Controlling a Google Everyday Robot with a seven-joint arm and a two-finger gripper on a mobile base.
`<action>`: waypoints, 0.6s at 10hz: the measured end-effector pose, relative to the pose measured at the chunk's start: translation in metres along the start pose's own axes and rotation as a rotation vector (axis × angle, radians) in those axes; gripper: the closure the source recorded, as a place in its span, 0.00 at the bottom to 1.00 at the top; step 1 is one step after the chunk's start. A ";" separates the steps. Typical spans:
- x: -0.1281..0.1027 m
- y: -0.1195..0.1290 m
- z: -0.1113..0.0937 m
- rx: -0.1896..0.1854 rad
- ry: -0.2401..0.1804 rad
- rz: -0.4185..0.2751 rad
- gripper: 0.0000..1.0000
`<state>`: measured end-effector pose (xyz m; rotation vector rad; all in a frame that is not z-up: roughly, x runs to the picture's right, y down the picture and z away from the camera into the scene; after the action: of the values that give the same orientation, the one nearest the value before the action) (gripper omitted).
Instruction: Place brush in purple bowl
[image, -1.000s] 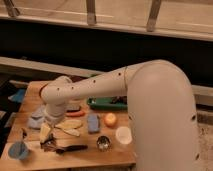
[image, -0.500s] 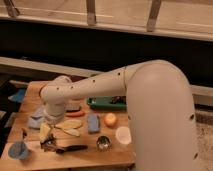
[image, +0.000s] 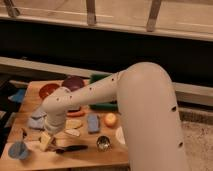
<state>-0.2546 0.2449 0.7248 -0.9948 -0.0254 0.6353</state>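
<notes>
Brush lies near the table front, just beside the gripper, which hangs low, open and empty, I think to take it; the purple bowl stands behind.

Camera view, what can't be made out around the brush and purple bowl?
In camera view:
Round dull purple bowl: near rim hidden by white arm.
Small dark slim-handled brush: bristle end indistinct beside the tool, low over the table's front left.
Wooden table: right side behind arm.
</notes>
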 end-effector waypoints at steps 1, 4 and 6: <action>0.003 0.001 0.005 -0.005 0.006 0.012 0.20; 0.007 0.005 0.015 -0.015 0.017 0.032 0.20; 0.007 0.010 0.024 -0.019 0.019 0.040 0.20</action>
<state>-0.2605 0.2711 0.7287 -1.0221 0.0050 0.6632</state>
